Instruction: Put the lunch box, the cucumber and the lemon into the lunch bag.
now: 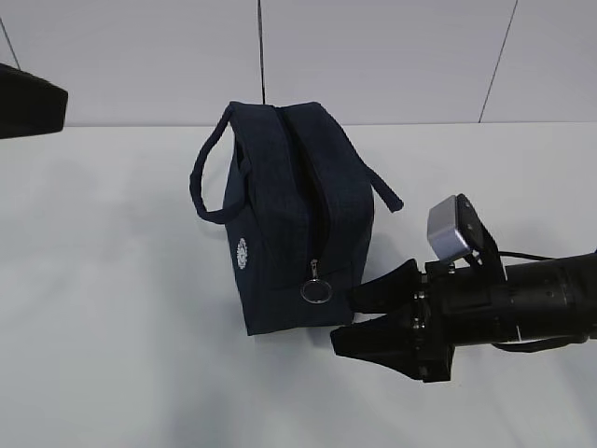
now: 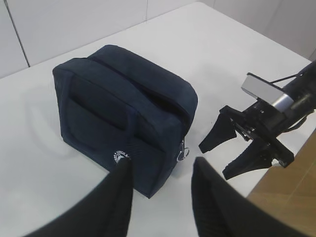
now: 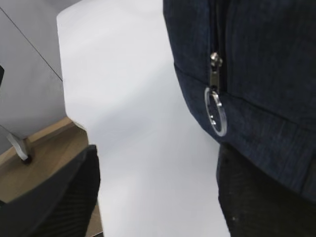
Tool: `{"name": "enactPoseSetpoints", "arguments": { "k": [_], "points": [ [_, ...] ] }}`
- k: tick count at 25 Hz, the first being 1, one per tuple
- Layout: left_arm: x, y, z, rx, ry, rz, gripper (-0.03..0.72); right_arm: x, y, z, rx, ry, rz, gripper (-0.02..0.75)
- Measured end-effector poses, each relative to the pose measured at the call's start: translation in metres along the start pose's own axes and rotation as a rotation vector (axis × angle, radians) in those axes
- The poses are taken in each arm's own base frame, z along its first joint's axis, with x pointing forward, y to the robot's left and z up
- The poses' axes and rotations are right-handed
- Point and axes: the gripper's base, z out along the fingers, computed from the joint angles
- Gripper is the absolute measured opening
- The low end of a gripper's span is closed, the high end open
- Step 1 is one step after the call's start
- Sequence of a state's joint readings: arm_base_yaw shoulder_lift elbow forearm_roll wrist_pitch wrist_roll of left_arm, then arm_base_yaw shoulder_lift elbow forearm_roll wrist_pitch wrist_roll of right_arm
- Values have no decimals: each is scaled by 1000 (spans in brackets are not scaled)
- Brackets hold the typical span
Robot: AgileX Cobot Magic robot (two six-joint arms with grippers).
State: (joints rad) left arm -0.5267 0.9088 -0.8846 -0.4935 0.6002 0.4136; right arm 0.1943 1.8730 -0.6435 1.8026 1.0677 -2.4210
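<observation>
The dark navy lunch bag (image 1: 289, 215) stands upright on the white table, its handles hanging to both sides. Its metal ring pull (image 1: 316, 291) hangs low on the end face that looks toward the camera, and the top seam gapes a little (image 2: 163, 101). My right gripper (image 1: 344, 320) is open, its fingertips just right of that end face, near the ring pull (image 3: 216, 116). Nothing is between its fingers. My left gripper (image 2: 163, 162) hovers open and empty well to the left of the bag. The lunch box, the cucumber and the lemon are out of view.
The table's edge runs close in front of the right arm, with brown floor beyond it (image 2: 289, 197). A dark piece of equipment (image 1: 28, 107) juts in at the exterior view's upper left. White wall panels stand behind the table.
</observation>
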Motion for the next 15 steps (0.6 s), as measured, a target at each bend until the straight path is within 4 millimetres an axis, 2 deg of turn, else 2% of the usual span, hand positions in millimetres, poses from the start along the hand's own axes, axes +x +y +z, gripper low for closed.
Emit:
{"name": "enactPoseSetpoints", "arguments": {
  "k": [10, 15],
  "points": [
    [0, 1, 3, -1, 8, -3, 287, -5, -19, 10, 8, -11, -32, 557],
    [0, 1, 3, -2, 4, -3, 287, -6, -22, 11, 10, -16, -36, 558]
  ]
}}
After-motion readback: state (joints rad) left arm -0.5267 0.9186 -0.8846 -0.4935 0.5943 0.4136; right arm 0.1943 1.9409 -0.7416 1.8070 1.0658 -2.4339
